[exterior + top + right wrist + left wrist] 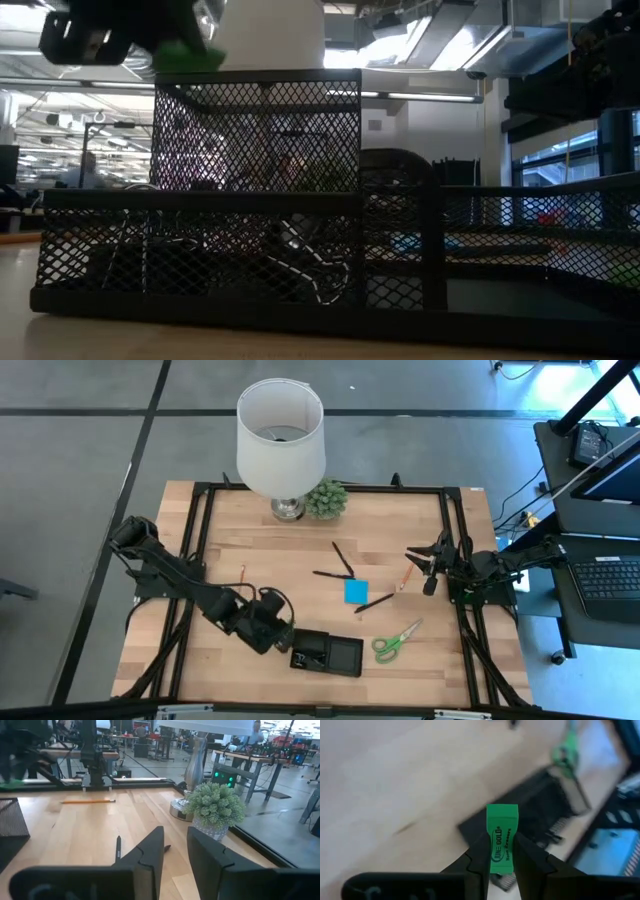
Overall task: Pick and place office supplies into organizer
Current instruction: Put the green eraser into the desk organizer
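Note:
My left gripper is shut on a small green piece printed with black letters. It hovers just left of the low black mesh organizer, above its left end in the low view. The organizer holds small black clips. On the table lie a blue sticky-note pad, black pens, an orange pencil, another pencil and green-handled scissors. My right gripper waits open at the table's right side. My left gripper pinches the green piece by its lower half between the two fingers, one on each long side. Its upper end sticks out past the fingertips. The piece is lifted clear of the table, seen in the low view above the organizer's top edge.
A white lamp and a small green plant stand at the far edge. A black frame runs around the wooden tabletop. Bare wood lies between the left arm and the pens.

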You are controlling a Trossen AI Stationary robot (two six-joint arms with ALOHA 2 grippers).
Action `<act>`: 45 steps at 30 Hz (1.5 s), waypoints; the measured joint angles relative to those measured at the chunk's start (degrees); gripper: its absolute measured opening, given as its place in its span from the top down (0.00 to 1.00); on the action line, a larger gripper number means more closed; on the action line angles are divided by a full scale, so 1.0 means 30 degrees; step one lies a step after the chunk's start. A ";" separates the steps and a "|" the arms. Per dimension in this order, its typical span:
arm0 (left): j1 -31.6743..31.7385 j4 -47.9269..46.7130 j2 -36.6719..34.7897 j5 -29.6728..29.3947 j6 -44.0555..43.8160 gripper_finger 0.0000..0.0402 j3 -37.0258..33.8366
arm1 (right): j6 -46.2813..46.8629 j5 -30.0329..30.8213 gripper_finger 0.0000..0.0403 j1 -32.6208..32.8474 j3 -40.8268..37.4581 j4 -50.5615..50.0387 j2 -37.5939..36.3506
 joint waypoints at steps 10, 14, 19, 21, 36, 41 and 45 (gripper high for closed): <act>-0.1644 0.5078 0.0014 0.0061 0.5241 0.84 0.0000 | 0.0567 0.0000 0.78 0.0002 0.0004 0.0007 0.0000; -0.2295 0.6906 0.0349 -0.0345 0.8408 0.84 0.0015 | 0.0609 0.0000 0.78 -0.0003 0.0000 0.0015 0.0000; -0.2894 0.7533 0.1148 -0.0441 1.1851 0.84 0.0015 | 0.2459 0.0004 0.78 0.0003 0.0004 0.0013 0.0000; -0.3027 0.7644 0.1603 -0.0445 1.2516 0.84 0.0015 | 0.3264 -0.0004 0.78 0.0001 0.0003 0.0015 0.0000; -0.2786 0.7615 0.5252 -0.1405 1.4214 0.84 0.0036 | 0.6100 0.0000 0.78 -0.0003 0.0004 0.0015 0.0000; -0.2401 0.7668 0.5969 -0.2387 1.5188 0.84 0.0036 | 0.6620 -0.0007 0.78 0.0004 0.0004 0.0015 0.0001; -0.2121 0.7628 0.6242 -0.2110 1.5329 0.84 0.0036 | 0.6614 -0.0007 0.78 -0.0003 0.0003 0.0022 0.0000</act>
